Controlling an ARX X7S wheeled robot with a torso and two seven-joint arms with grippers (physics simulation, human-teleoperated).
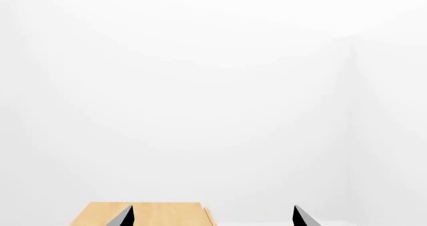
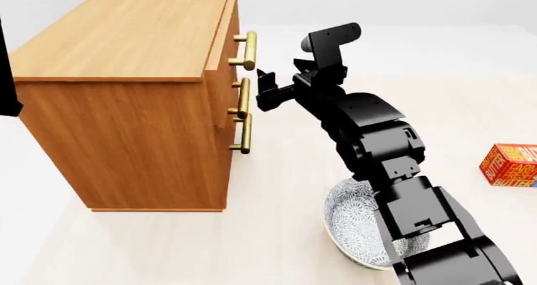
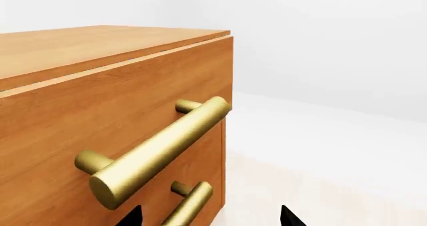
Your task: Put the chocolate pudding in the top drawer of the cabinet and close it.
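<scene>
The cabinet [image 2: 126,39] stands at the left in the head view. Its top drawer [image 2: 223,30] with its brass handle [image 2: 246,51] sticks out a little from the cabinet's front. It fills the left half of the right wrist view [image 3: 113,116]. My right gripper [image 2: 260,90] is open, just in front of the handles. In the right wrist view [image 3: 210,218] the second drawer's handle [image 3: 190,203] lies between its fingertips, not gripped. My left gripper [image 1: 213,218] is open and empty. The chocolate pudding is out of view.
A patterned bowl [image 2: 353,219] sits on the floor under my right arm. An orange-red butter box [image 2: 512,165] lies at the right edge. A dark part of my left arm [image 2: 7,77] shows at the left edge. White walls stand behind the cabinet.
</scene>
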